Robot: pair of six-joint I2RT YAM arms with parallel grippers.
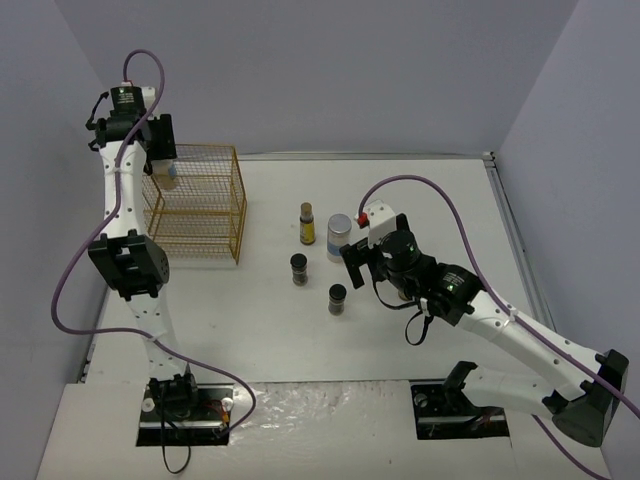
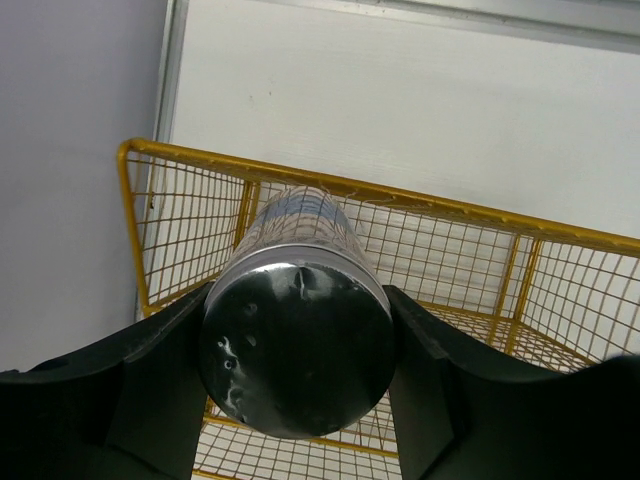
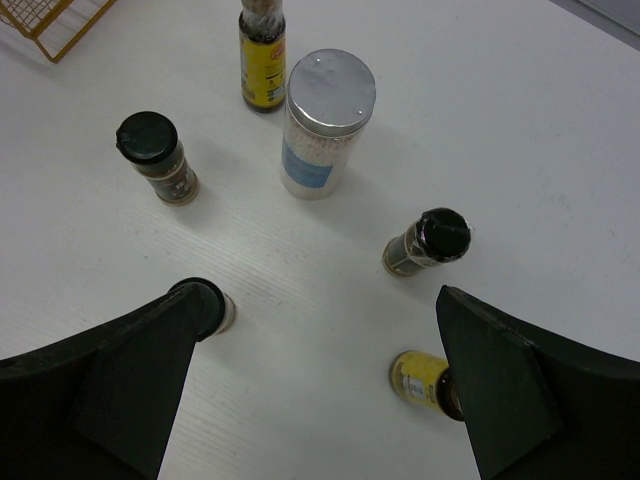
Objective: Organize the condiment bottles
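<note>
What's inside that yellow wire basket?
No bottles stand inside the yellow wire basket, as far as shows. The left end effector holds a pale silver-lidded jar at its top corner, and that jar hides some of the basket floor.

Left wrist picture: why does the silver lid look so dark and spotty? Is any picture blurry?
Left wrist view: the held jar has its lid close to the lens and shaded, so it looks dark with small white glints; the basket behind is sharp. Right wrist view: the other jar's lid catches light and shines silver. Top view: even light, faint shadows, no blur.
</note>
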